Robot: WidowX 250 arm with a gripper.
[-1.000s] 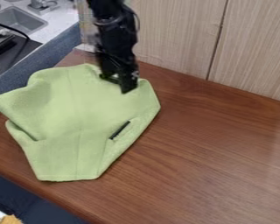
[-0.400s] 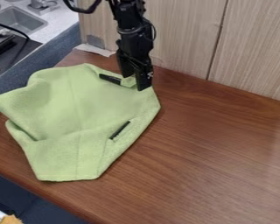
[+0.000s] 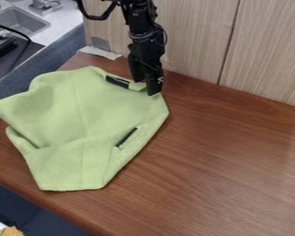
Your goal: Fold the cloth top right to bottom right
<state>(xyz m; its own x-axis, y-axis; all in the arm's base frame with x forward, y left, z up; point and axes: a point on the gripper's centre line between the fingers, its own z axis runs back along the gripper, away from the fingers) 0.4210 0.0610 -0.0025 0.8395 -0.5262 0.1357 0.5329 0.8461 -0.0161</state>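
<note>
Over the last moments I have shifted to my right, off the upper middle of the cloth and on to its top right corner; the latest bit of that shift is slight. A dark strip on the cloth's upper edge, hidden behind me before, now lies bare just to the left of my pincer. The cloth's outline looks unchanged, so I judge that this was lining up on the corner, and that the fold itself is still to be made.

My arm comes in from the top edge and hangs steeply, pincer pointing down at the corner. Whether the pincer is open or closed, or has any fabric in it, I cannot tell. The cloth spreads below me and to my left on the desk, with a second dark strip below me near its right edge. Next I would want a sure hold on the corner, then a low carry down towards the bottom right; a shallow pinch could slip, or drag the whole cloth along.
</note>
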